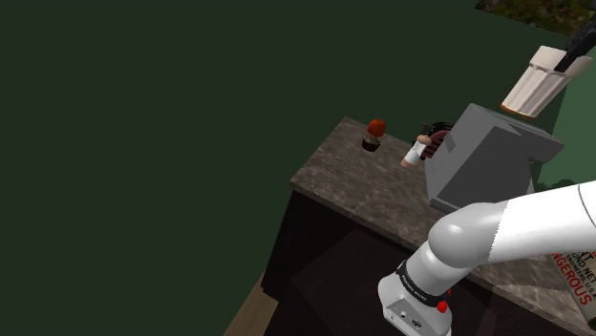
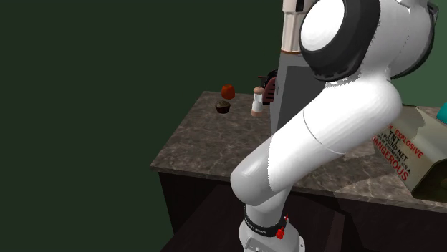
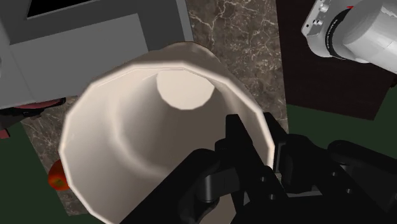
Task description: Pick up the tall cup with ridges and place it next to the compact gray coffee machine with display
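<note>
On the stone worktop (image 1: 353, 181), the grey coffee machine (image 1: 487, 157) stands by the back edge. The pale ridged cup (image 1: 533, 84) hangs in the air above the machine, and my gripper (image 3: 257, 143) is clamped on its rim. A small red thing (image 1: 376, 127) sits near the far corner.

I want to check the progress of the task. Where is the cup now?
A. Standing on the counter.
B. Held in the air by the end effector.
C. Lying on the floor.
B: the end effector clasps the cup by its rim, high above the counter.
</note>
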Action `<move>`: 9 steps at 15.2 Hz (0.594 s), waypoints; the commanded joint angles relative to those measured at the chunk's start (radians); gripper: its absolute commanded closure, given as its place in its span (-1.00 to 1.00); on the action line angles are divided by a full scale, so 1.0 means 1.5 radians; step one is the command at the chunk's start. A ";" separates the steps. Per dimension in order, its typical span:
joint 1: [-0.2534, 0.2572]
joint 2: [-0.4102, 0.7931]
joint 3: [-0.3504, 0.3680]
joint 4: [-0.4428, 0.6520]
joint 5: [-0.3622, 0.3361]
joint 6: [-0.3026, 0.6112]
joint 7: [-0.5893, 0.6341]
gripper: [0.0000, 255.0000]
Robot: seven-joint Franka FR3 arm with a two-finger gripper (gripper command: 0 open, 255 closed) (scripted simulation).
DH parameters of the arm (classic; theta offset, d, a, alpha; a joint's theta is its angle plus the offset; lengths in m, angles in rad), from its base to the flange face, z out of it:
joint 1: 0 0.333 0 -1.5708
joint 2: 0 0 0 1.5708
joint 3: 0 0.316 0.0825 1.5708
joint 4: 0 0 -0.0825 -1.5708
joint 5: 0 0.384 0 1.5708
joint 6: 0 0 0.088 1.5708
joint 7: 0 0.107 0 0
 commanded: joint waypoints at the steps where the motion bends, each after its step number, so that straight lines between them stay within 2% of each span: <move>1: -0.003 -0.017 -0.003 -0.029 -0.006 0.015 -0.001 1.00; 9: -0.016 -0.094 0.012 -0.174 -0.016 0.080 0.037 1.00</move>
